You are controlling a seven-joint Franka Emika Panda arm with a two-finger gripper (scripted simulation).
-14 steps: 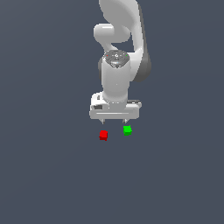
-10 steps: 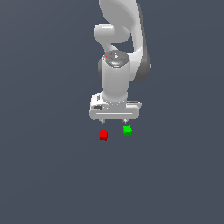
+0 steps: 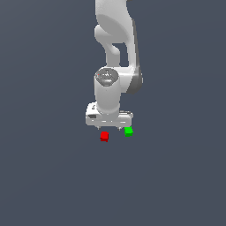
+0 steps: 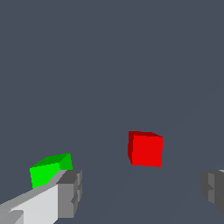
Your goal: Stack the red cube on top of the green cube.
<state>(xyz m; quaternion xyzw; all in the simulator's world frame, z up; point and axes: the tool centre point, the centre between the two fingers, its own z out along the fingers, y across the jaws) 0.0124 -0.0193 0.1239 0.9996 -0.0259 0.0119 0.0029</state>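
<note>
Small bright-red cube (image 4: 146,149) sits between the spread grey fingertips (image 4: 70,194) of the pincer (image 4: 142,190); small bright-green cube (image 4: 50,169) lies outside them.

Both views are sharp renders with even, flat light; no glare, no blur, only faint shading under the red cube (image 3: 104,136)

The exterior view stands well back, facing the arm (image 3: 115,66) from high above. The wrist view looks out close between the pincer's fingertips (image 4: 70,192) at the floor. Both views share the red cube (image 3: 104,136) and green cube (image 3: 128,131).
</note>
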